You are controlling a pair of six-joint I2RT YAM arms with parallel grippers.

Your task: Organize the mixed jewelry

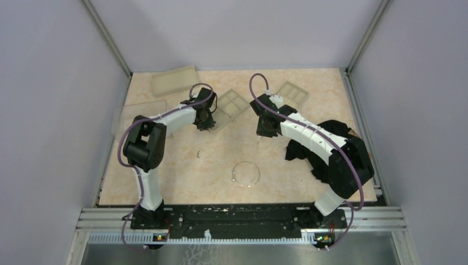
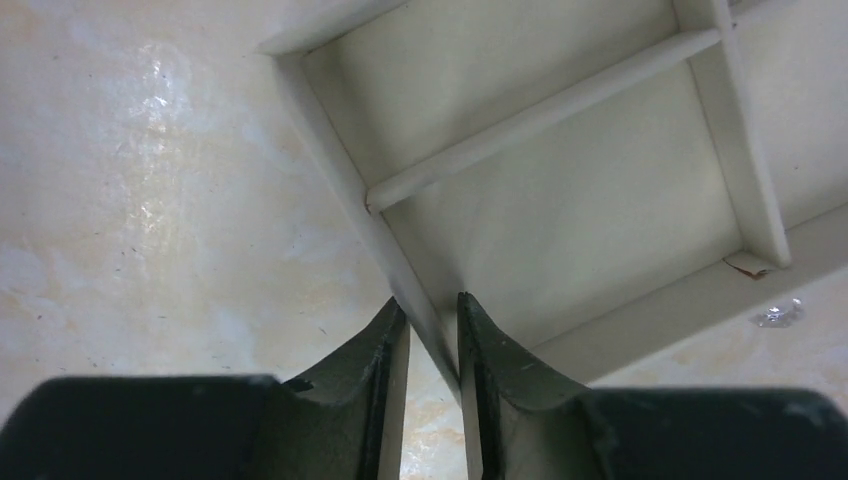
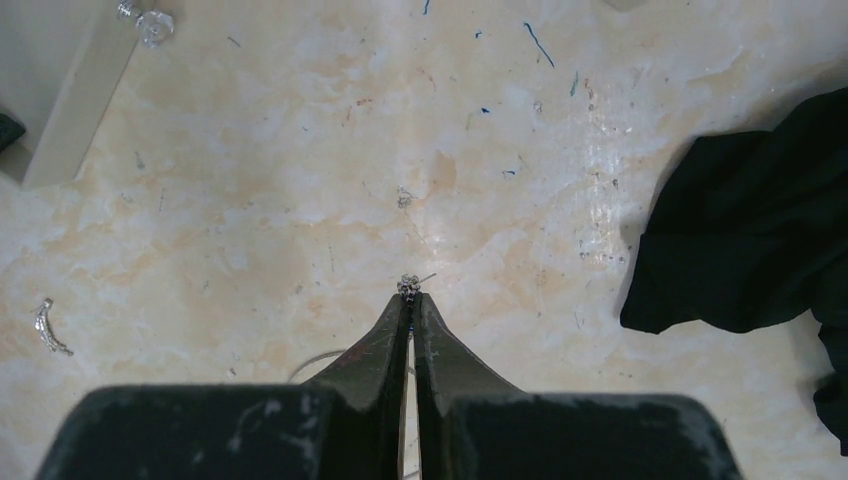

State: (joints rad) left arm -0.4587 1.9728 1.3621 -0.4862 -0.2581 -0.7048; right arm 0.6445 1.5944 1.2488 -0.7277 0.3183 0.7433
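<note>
The right fingers [image 3: 385, 345] are pinched together on a tiny silver piece [image 3: 408, 286], held at their very tips well above the worktop [image 1: 182, 179]. That the piece has cleared the surface is hard to judge from the wrist view. The left fingers [image 2: 385, 360] straddle an outer wall of a translucent compartment tray [image 2: 560, 215] and are closing on it, with a gap still showing beside the wall. The step in hand looks like sorting one small piece, with one arm steadying the tray while the other brings the piece to a cell. The next move calls for the right arm to travel to the tray, which lies between the two arms in the overhead view. It should let go only once the tips are over a cell, since so small a piece could bounce or cling to a finger. Most of the jewelry looks unsorted. The wire hoop [image 1: 246, 174] lies on open worktop nearer the arm bases, a curved silver bit [image 3: 50, 328] sits off to one side, and a glinting bit [image 2: 778, 315] lies just outside the tray's corner. The cells the left wrist sees look empty, but the frame cuts the tray off. A second tray [image 1: 292, 93] and the black cloth [image 1: 298, 149] are partly covered by the right arm.
</note>
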